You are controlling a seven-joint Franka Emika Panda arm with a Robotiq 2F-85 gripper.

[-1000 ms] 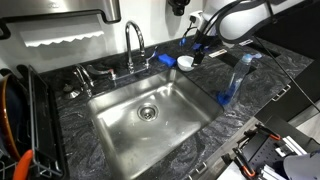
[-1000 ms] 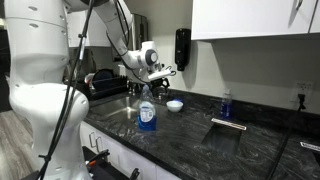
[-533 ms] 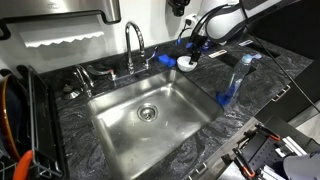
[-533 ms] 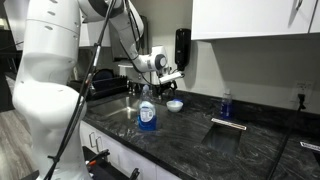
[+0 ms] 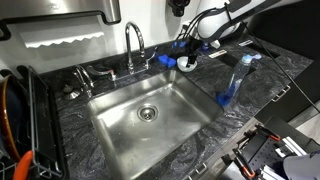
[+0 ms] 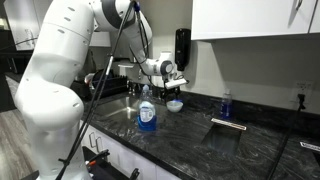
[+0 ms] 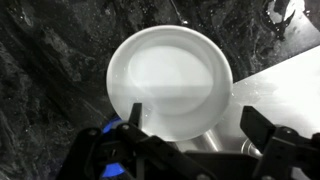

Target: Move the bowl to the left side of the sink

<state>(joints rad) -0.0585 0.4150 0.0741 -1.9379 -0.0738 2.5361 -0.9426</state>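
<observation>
The small white bowl (image 5: 186,62) sits on the dark granite counter at the sink's back right corner, next to a blue sponge block (image 5: 166,60). It also shows in an exterior view (image 6: 175,105) and fills the wrist view (image 7: 170,78). My gripper (image 5: 191,48) hangs just above the bowl, open and empty. In the wrist view my gripper (image 7: 195,125) has one finger over the bowl's near rim and the other beside it over the steel sink edge (image 7: 285,85). The stainless sink (image 5: 112,128) has a round drain and a chrome faucet (image 5: 133,40).
A blue soap bottle (image 5: 232,84) stands on the counter right of the sink, also in an exterior view (image 6: 147,112). A dish rack (image 5: 20,130) sits at the far left. A wall dispenser (image 6: 182,47) hangs behind the bowl.
My gripper has moved over toward the bowl and come down closer above it. The bowl has not moved.
</observation>
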